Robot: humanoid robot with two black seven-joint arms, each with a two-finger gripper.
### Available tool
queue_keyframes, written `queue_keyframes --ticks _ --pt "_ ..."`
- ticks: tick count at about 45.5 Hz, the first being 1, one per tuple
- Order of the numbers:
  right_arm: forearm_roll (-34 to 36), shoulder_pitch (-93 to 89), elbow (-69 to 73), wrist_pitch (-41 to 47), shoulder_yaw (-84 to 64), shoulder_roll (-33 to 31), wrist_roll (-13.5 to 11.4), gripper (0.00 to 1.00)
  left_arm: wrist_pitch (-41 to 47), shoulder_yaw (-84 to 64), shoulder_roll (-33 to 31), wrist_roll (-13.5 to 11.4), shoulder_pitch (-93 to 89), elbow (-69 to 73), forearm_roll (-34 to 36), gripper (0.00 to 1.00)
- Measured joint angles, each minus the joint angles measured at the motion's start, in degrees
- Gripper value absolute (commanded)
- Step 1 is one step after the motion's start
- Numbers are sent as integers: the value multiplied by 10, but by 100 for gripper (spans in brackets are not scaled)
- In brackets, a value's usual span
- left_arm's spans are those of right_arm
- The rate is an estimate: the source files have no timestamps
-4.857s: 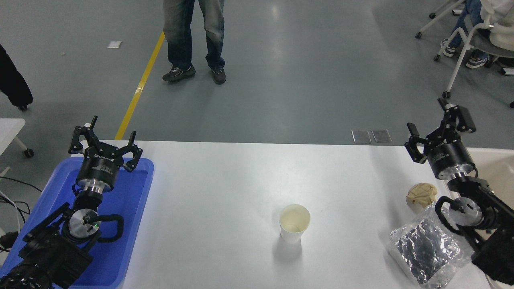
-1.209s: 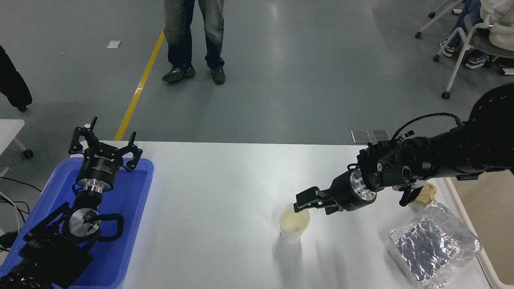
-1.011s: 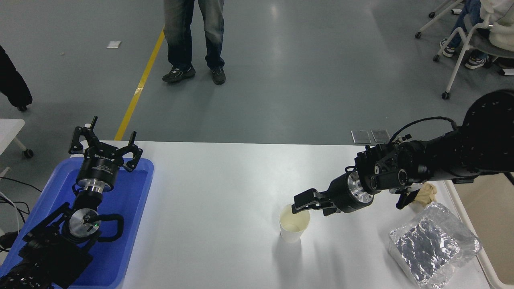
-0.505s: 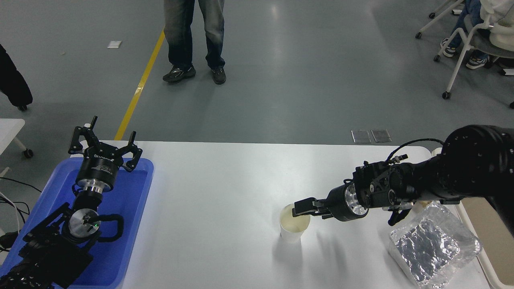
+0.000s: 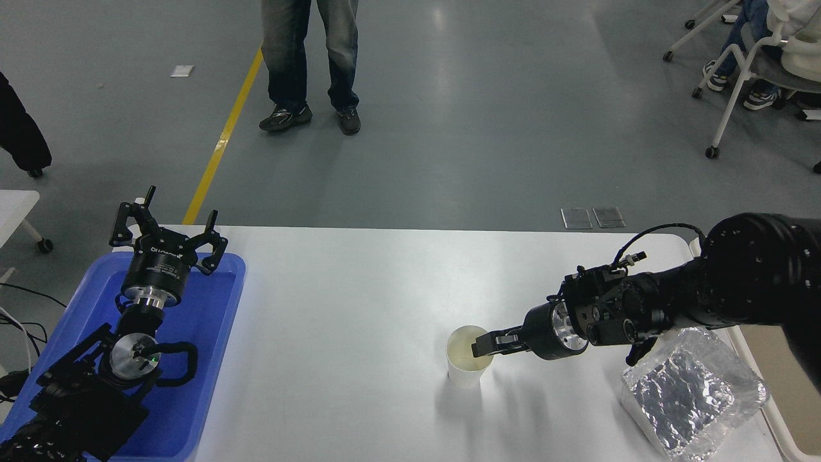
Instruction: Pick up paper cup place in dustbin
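Observation:
The white paper cup (image 5: pixel 466 369) stands upright near the table's middle front, its cream inside showing. My right gripper (image 5: pixel 482 350) reaches in from the right, low and pointing steeply down. Its fingers are slightly apart at the cup's right rim, with a tip over the mouth. The cup keeps its round shape. The cream-beige dustbin (image 5: pixel 770 359) shows in part at the right edge, beside the table and behind my right arm. My left gripper (image 5: pixel 168 228) is parked, open and empty, above the blue tray.
A blue plastic tray (image 5: pixel 205 359) lies at the table's left end under my left arm. A crinkled foil packet (image 5: pixel 693 391) lies at the front right, below my right arm. A person's legs (image 5: pixel 308 64) stand beyond the table; another person sits at the top right.
My right arm swung in from the right, then dropped and drew slightly back, bringing the fingertips down onto the cup's right rim. The cup and the left arm have not moved.

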Motion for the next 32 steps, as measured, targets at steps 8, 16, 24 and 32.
queue_keyframes --ticks 8,16,24,32 --pt "-17 6 1 -6 -6 0 3 0 0 0 0 0 0 0 0 100" --pt "-24 12 2 -8 -9 0 4 0 0 0 0 0 0 0 0 100" --pt "-26 26 8 -6 -10 0 4 0 0 0 0 0 0 0 0 100" --pt "-29 74 36 10 -7 -19 5 0 0 0 0 0 0 0 0 100"
